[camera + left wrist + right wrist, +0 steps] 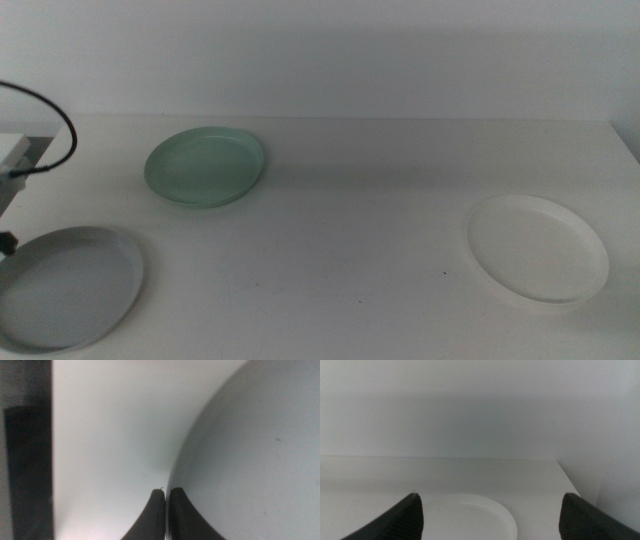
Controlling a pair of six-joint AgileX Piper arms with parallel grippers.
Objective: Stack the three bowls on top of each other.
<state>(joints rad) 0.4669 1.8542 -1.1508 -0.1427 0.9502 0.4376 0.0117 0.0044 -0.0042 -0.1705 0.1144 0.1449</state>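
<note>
On the white table (380, 230) the left gripper (166, 494) pinches the grey bowl's (65, 288) rim; the right gripper (492, 510), jaws wide and empty, hovers near the white bowl (538, 247); the mint green bowl (205, 166) lies apart.

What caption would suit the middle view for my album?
Three bowls lie apart on a white table: mint green bowl at the back, grey bowl front left, white bowl right.

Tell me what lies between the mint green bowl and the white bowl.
Only bare table separates the mint green round plastic bowl from the white round plastic bowl, as the middle view shows.
</note>
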